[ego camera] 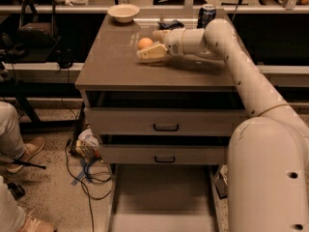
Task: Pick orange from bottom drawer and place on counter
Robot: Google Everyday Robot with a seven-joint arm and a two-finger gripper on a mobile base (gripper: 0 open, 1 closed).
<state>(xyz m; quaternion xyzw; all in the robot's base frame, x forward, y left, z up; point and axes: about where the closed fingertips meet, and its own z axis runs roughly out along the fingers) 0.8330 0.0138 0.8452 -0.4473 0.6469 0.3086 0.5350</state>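
the small round orange fruit (144, 42) sits on the glossy grey-brown counter top (111, 66) right at the tip of the cream robot gripper (147, 45), straight out from the wrist, it's released, not clamped.

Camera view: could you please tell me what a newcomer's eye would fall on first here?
The big cream arm reaches across the counter, its end effector at the orange, mid-counter. Below, the bottom drawer stands pulled far out toward the camera.
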